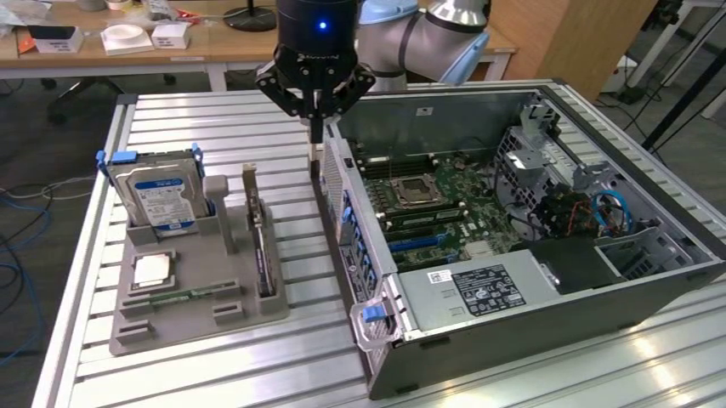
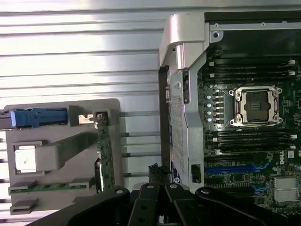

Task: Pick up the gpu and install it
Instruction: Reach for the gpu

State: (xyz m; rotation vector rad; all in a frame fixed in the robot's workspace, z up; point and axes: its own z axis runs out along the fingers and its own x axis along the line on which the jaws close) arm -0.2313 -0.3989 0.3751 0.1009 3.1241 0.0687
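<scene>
The gpu (image 1: pixel 261 246) stands on edge in a slot of the grey tray (image 1: pixel 204 327), a thin dark card with its metal bracket at the far end. In the wrist view the gpu (image 2: pixel 104 150) shows its green edge. My gripper (image 1: pixel 314 146) hangs above the table, between the tray and the open computer case (image 1: pixel 375 280), close to the case's rear wall. Its fingers are shut and nothing is between them. The gripper (image 2: pixel 157 173) is to the side of the gpu and apart from it.
The tray also holds a silver hard drive (image 1: pixel 159 191) with a blue-white label, a square chip (image 1: pixel 153 270) and a narrow green memory stick (image 1: pixel 187 297). Inside the case lie the motherboard (image 1: pixel 454 212) and blue card slots (image 1: pixel 426 242). Behind the table stands a desk (image 1: pixel 136 51).
</scene>
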